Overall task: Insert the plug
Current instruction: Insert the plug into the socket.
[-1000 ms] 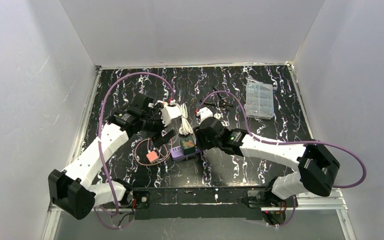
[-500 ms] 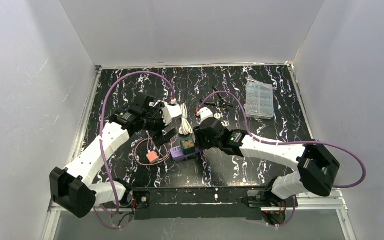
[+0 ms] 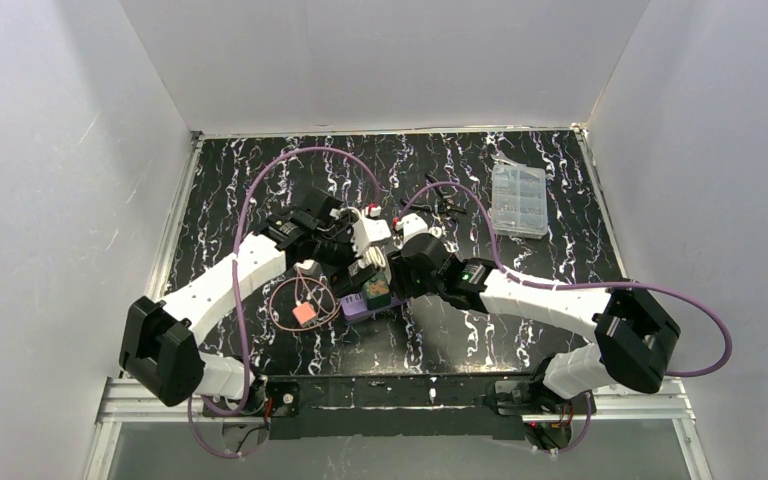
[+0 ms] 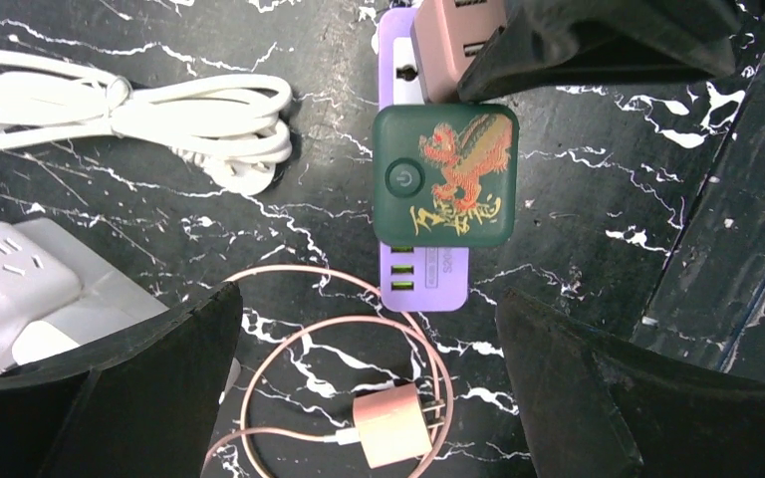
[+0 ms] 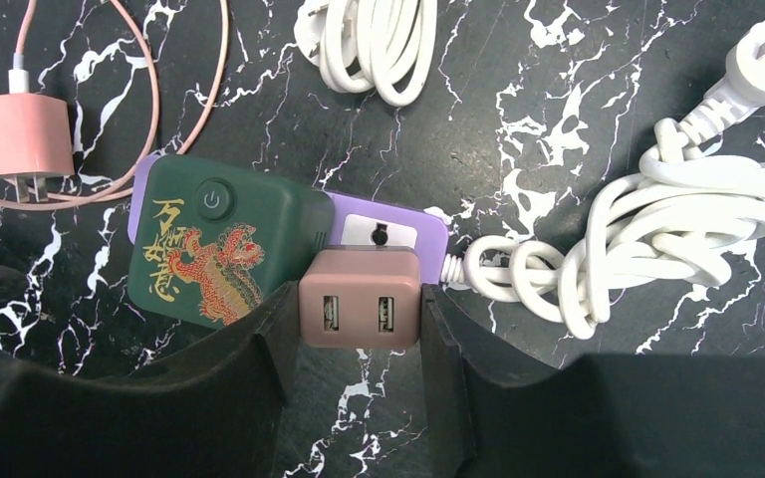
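My left gripper (image 4: 369,349) has swung in over the strip (image 4: 423,282), jaws spread wide; my right gripper (image 5: 359,334) clamps the plug (image 5: 360,294).

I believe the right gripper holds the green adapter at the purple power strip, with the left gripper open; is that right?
Not quite: the right wrist view shows the right gripper holding the pink USB charger at the purple power strip; the left gripper is open.

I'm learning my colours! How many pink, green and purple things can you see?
Pink: 2 (two-port charger, small corded plug)
Green: 1 (dragon charger)
Purple: 1 (power strip)
Total: 4
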Motion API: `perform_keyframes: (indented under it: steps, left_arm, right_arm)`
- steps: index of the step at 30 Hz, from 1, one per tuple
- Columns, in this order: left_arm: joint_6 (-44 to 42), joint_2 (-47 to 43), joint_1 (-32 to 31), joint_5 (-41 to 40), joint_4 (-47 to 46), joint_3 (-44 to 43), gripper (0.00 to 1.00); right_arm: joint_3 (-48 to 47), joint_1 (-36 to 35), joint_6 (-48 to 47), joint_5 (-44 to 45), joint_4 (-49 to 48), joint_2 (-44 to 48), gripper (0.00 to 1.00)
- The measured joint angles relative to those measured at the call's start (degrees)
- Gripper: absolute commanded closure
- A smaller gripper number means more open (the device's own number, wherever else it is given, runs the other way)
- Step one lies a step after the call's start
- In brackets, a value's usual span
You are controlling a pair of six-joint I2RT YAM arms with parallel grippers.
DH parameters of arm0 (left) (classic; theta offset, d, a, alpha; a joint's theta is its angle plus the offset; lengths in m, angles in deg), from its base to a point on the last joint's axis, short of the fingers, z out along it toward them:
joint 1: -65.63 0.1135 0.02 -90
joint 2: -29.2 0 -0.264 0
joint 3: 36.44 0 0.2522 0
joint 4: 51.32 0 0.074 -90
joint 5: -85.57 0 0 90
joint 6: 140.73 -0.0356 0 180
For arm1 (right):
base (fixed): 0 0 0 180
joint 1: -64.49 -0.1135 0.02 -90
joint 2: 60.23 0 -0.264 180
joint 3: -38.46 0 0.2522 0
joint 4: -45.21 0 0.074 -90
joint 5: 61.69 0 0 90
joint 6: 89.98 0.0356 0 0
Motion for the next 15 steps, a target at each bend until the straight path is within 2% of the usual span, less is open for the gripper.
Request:
perform_keyframes:
  steps: [15]
  left_arm:
    - [-0.52,5.9,-2.67,-4.2,-2.78,0.0,0.02]
  right_arm:
    - [-0.13,0.74,1.2,-1.95,2.01,0.79,0.99]
